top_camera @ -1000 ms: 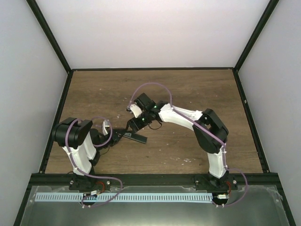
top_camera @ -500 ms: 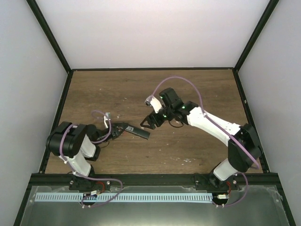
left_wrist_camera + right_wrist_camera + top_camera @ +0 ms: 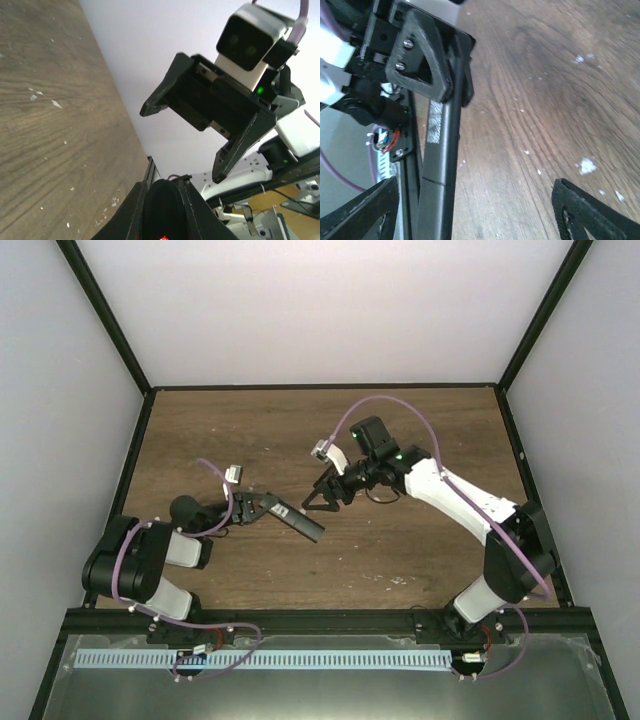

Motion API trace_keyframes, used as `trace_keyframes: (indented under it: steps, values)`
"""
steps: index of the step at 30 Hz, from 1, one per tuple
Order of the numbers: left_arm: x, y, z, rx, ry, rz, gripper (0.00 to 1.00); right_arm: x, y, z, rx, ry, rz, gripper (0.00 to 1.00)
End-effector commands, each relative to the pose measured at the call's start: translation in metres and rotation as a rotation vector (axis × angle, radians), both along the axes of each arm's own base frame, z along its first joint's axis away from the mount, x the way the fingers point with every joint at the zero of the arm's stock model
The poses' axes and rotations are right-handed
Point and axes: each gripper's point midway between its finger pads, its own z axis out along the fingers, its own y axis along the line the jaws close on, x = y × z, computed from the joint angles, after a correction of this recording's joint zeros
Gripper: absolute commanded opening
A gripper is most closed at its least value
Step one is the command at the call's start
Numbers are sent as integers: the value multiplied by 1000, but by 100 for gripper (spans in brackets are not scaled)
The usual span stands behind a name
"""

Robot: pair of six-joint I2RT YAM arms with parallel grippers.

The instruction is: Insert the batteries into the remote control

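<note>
The remote control [image 3: 296,522] is a slim black bar held by one end in my left gripper [image 3: 262,510], whose fingers are shut on its sides. Its free end points right, towards the table's middle. In the left wrist view it fills the gap between the fingers [image 3: 167,207], with a red light at the bottom. My right gripper [image 3: 320,498] is open and empty just beyond that free end, facing it. It shows wide open in the left wrist view [image 3: 180,144]. The right wrist view shows the remote [image 3: 440,165] and the left gripper [image 3: 427,65] on it. The batteries are out of view.
The brown wooden table [image 3: 420,430] carries scattered white specks [image 3: 585,165]. A black frame [image 3: 530,490] edges it, with white walls behind and at the sides. A metal tray [image 3: 320,670] lies in front of the arm bases.
My left arm has lifted the remote higher, over much the same spot. My right arm pulled back to the right, and its open gripper now faces the remote's free end.
</note>
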Motion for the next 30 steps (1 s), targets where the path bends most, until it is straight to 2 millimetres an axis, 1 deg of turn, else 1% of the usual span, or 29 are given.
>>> trace_keyframes:
  steps: [1, 4, 12, 20, 22, 25, 30]
  values:
    - [-17, -4, 19, -9, -86, -88, 0, -14, 9, 15, 50, 84, 126, 74]
    - [-20, -5, 21, -5, -93, -107, 0, -21, 11, 10, 37, 150, 156, 70]
    - [-18, -6, 26, -5, -117, -110, 0, -39, 17, -12, -36, 226, 192, 67]
    - [-15, -6, 20, 25, -115, -98, 0, -61, 37, -14, -28, 262, 270, 59]
    - [-15, -6, 18, 37, -115, -96, 0, -65, 41, -14, -26, 271, 285, 52]
    - [-15, -6, 17, 56, -118, -96, 0, -66, 42, -14, -23, 275, 291, 41]
    - [-15, -7, 14, 99, -119, -95, 0, -66, 41, -14, -27, 270, 292, 29]
